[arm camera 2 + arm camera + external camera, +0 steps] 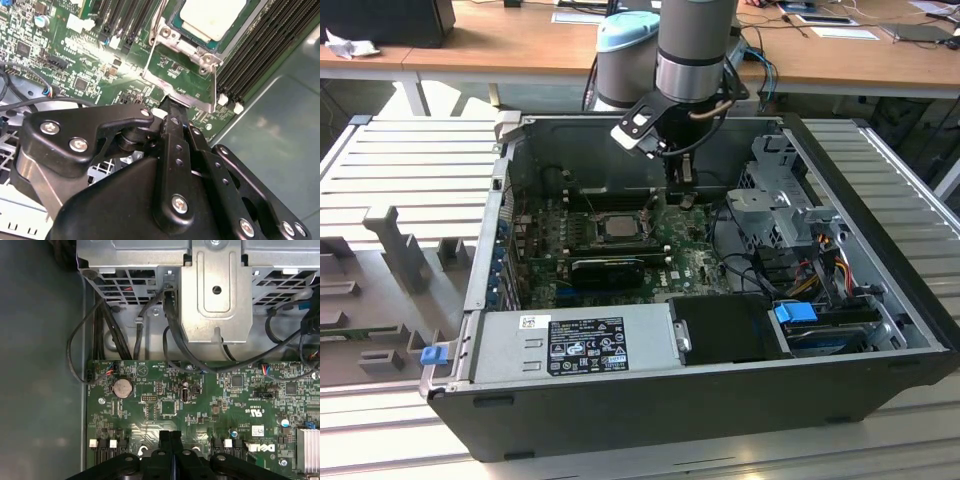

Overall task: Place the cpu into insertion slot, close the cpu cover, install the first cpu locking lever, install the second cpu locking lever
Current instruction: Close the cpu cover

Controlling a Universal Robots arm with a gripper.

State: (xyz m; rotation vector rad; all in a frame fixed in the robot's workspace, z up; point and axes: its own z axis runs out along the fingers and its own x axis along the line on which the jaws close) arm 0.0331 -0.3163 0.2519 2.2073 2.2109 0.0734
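Note:
The cpu (618,226) lies flat in its socket on the green motherboard, its pale grey top (214,16) facing up. The cpu cover (186,46) stands open beside it, its silvery hinge plate held by two screws. One thin wire locking lever (215,85) runs along the socket's side, and another lever (157,22) runs along the opposite side. My gripper (683,193) hangs inside the case just to the exterior view's right of the socket. Its black fingertips (170,109) are pressed together at the socket plate's edge. The gripper (170,436) is shut, with nothing seen between its fingers.
A grey metal drive cage (215,290) with black cables stands beyond the gripper, also seen in the exterior view (775,205). Black memory slots (260,45) flank the socket. A long black card (608,268) and the power supply (580,340) lie nearer the case front.

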